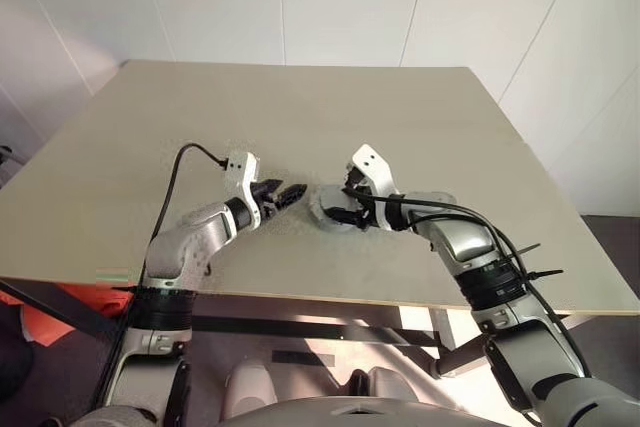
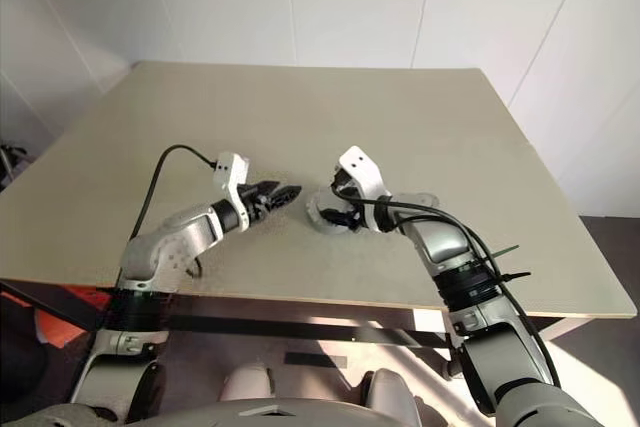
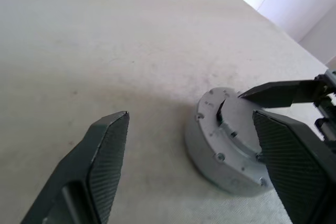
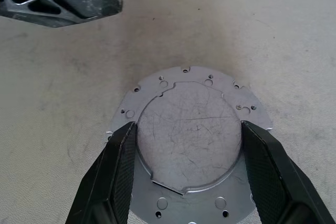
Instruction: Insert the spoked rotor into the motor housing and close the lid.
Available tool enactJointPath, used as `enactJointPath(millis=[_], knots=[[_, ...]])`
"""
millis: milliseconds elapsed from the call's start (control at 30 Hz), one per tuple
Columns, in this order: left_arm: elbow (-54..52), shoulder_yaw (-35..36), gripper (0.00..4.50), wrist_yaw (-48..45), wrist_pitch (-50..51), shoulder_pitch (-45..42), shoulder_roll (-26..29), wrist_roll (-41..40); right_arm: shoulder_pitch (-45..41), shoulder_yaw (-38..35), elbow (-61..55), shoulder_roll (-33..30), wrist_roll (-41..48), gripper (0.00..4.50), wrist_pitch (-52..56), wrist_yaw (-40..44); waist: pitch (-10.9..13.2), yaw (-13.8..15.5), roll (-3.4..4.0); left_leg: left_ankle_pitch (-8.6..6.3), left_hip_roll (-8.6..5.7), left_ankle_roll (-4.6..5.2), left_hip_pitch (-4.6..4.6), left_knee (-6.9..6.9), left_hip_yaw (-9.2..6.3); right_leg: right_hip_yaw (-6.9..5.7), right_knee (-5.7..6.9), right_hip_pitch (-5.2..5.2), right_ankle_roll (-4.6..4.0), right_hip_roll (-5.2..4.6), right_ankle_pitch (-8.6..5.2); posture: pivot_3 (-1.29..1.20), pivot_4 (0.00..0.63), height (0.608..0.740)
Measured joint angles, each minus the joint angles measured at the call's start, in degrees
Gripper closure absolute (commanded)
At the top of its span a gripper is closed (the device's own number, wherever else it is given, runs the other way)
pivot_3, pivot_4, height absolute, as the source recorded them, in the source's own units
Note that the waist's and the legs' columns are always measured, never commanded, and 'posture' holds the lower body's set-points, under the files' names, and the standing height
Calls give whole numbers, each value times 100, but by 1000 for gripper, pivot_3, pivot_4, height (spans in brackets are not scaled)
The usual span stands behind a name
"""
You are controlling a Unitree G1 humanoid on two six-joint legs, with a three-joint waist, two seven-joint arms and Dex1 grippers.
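Motor housing (image 4: 191,153) sits on table (image 1: 300,107) near front edge, between both arms; lid (image 4: 189,137) appears seated flat in its top recess, rotor not visible.

Right gripper (image 4: 186,169) wide, fingers straddling lid, one each side, at or just off lid edge; contact not confirmed.

Left gripper (image 3: 199,156) fairly wide, nothing held, just beside housing on its left.

Handling, judged: bare metal assy, rigid, likely heavy for its size, smooth and slippery under pads. Not fragile, but thin lid could cock or jam if pressed off-centre. Best hold: opposite sides of outer wall, low; steady w/ one gripper, press lid evenly w/ other.
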Motion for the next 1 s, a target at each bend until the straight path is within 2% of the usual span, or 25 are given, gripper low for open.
enactJointPath(millis=[267, 567, 1000], knots=[[784, -127, 4470, -160, 90, -689, -460, -115, 37, 12, -103, -2, 7, 1534, 20, -3, 0, -1, -1, 0, 0, 0, -4, -6, 0, 0, -2, 1, 0, 0, 1, 0, 0, 740], [904, -395, 4470, -60, 747, -662, -279, 11, 135, -31, -246, 1, 19, 1534, 86, -129, 1, 5, 0, 0, 0, 0, -2, -11, 0, -2, -6, -2, 0, 0, 0, 0, 0, 740], [894, -389, 4470, 112, 1229, -774, -190, 137, -26, -156, -128, 114, 73, 1534, 431, -237, 1, 14, 0, 0, -6, 1, -1, -17, -1, -4, -21, 6, 4, -5, -2, 0, 0, 740]])
